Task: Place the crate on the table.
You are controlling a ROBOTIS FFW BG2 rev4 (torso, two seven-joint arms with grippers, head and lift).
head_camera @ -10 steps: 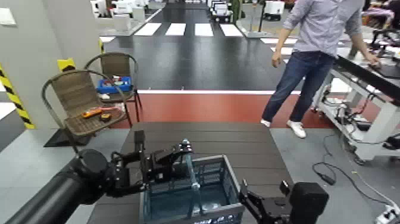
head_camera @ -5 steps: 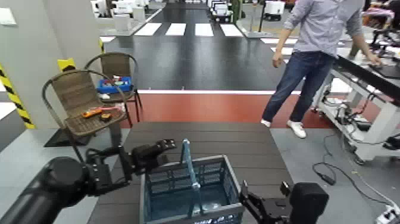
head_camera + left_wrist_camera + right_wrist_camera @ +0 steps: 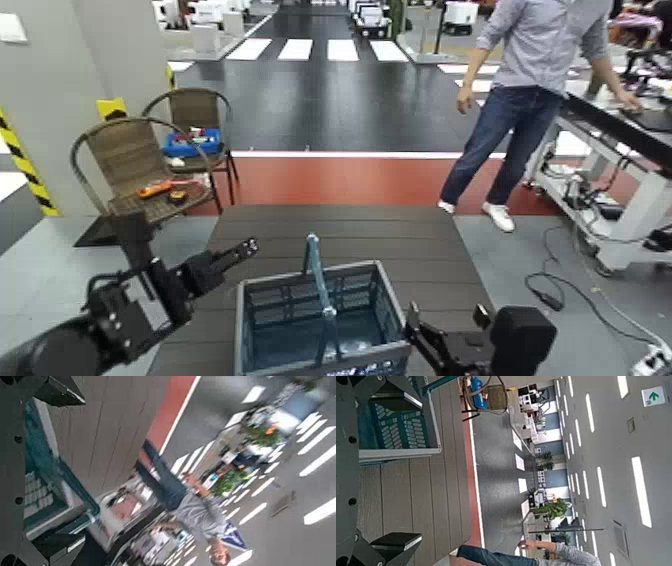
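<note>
The dark teal-grey latticed plastic crate (image 3: 257,330) sat hoop-up, seemingly lengthwise left-to-right, on the brown slatted surface (image 3: 350,228), between the black left gripper (image 3: 79,469) and right gripper (image 3: 446,314), both jaws apart.

"Any words to read?"
"White lettering on the crate (image 3: 376,355), too small to make out."
"Any signs?"
"A green-and-white one (image 3: 654,396) near the ceiling lights (image 3: 641,492), showing an arrow."

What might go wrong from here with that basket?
The black right pincer is close beside the dark teal-grey plastic basket; a sideways move might nudge it across the brown slatted table.

The light-blue hoop handle stands up with neither pincer holding it, so it may flop over.

The black left pincer might catch that handle if it swung inward.
</note>
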